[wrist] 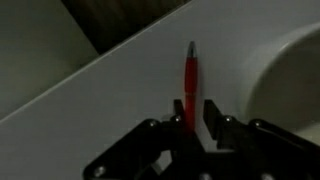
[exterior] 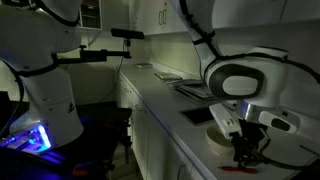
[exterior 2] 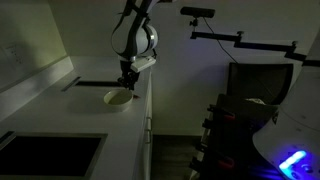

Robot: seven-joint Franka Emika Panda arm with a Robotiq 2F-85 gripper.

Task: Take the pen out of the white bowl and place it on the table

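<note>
Thin red pen [wrist: 190, 72] is out of the round cream-white bowl [wrist: 292, 70] and seemingly down on the long white table [wrist: 110, 95]. My gripper [wrist: 194, 112] sits narrow astride 1 end; it does not clamp.

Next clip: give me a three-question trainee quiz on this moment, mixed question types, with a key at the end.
1. True or false: the pen is inside the bowl.
2. In the wrist view, the pen's near end sits: A) between the tool's fingers; B) far left of the tool; C) under the bowl.
3. Fill in: the pen's colour is ____.
Key: 1 false; 2 A; 3 red.
</note>
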